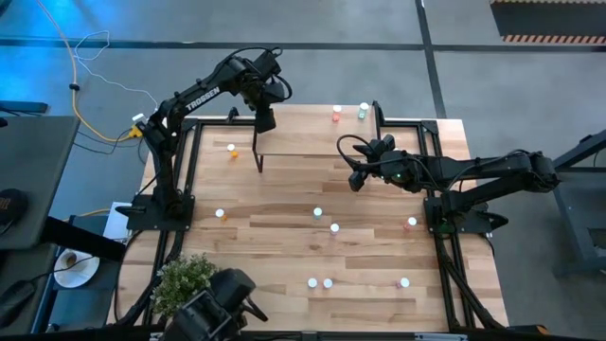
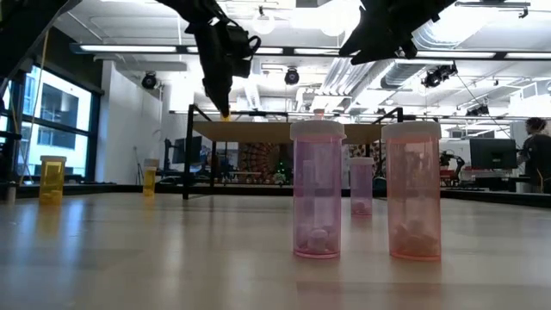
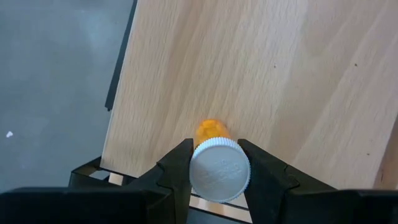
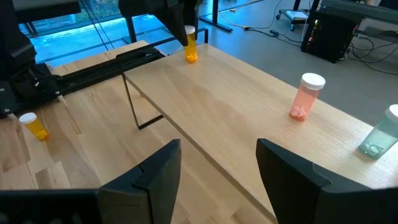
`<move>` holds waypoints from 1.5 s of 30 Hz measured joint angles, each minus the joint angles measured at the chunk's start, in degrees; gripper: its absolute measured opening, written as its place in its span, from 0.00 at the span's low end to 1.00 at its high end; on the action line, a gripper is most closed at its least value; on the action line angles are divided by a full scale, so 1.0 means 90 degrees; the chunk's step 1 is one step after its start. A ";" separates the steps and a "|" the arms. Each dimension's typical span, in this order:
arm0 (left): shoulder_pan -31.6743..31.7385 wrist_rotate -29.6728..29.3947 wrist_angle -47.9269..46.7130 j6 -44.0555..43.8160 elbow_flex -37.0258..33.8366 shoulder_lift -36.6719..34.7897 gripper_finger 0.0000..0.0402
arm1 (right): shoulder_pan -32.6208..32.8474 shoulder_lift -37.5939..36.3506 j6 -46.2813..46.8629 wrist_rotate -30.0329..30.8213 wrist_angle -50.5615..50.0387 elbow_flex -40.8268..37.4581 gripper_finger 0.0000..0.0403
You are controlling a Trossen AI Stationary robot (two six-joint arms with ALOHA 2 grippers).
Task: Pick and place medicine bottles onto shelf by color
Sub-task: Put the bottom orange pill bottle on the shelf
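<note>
Your left pincer (image 3: 214,171) grips an orange bottle (image 3: 213,163) by its white cap, at the shelf's (image 4: 249,118) end far from the pink bottle (image 4: 306,96) and pale green bottle (image 4: 382,132). It seems to touch the shelf already, though I cannot be sure. Lower straight, then release. Your right pincer (image 4: 217,171) waits open over the shelf's near edge.
</note>
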 joint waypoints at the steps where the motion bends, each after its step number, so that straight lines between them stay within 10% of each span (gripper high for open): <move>1: 0.0000 0.0000 0.0002 -0.0001 -0.0001 0.0000 0.27 | 0.0001 0.0000 0.0000 0.0000 0.0000 0.0000 0.50; 45: -0.0001 -0.0098 0.0163 -0.0001 -0.0007 0.0000 0.42 | 0.0001 0.0000 0.0002 0.0000 0.0002 0.0000 0.50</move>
